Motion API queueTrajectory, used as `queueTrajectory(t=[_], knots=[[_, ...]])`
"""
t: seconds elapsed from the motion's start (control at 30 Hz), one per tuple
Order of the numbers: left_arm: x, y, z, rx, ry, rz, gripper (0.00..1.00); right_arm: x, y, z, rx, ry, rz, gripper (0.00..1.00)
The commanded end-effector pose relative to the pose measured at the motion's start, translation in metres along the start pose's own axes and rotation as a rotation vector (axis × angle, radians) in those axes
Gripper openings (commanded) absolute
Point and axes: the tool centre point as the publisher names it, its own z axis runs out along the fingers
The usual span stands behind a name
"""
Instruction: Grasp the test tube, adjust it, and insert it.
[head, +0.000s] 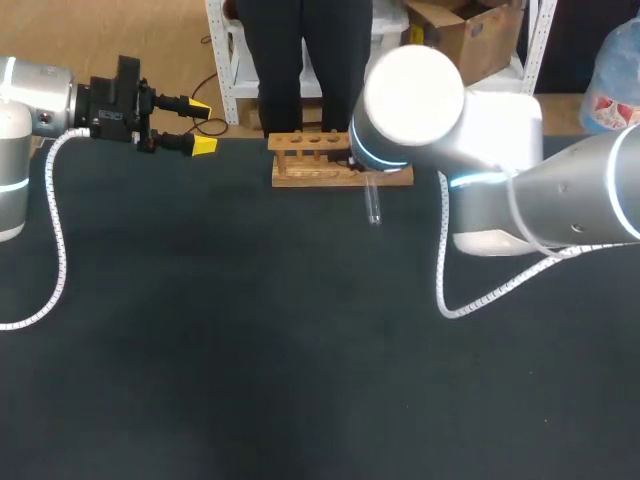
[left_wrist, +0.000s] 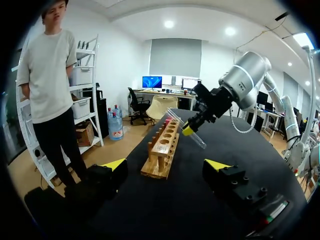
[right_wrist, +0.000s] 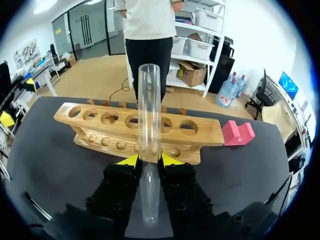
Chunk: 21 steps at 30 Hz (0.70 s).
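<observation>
My right gripper is shut on a clear glass test tube, which sticks out ahead of its fingers with the open end forward. Just beyond the tube stands the wooden rack with a row of several holes. In the head view the tube hangs tilted below my right arm, just in front of the rack at the table's far edge. From the left wrist view the right gripper holds the tube slanted beside the rack. My left gripper is open at the far left, holding nothing.
A pink block sits by the rack's end, on the side away from my left arm. The dark table stretches wide and bare in front of the rack. A white coiled cable hangs from my right arm.
</observation>
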Motion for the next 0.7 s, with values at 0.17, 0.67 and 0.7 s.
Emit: queueTrajectory(t=[0.17, 0.67, 0.7], knots=[[0.000, 0.000, 0.000, -0.001, 0.000, 0.001, 1.00, -0.002, 0.000, 0.004, -0.006, 0.046, -0.019, 0.00], [0.000, 0.000, 0.000, -0.001, 0.000, 0.001, 1.00, 0.004, -0.007, -0.010, -0.007, 0.060, 0.009, 0.00], [0.000, 0.000, 0.000, -0.001, 0.000, 0.001, 1.00, 0.005, -0.007, -0.012, -0.007, 0.057, 0.011, 0.00]])
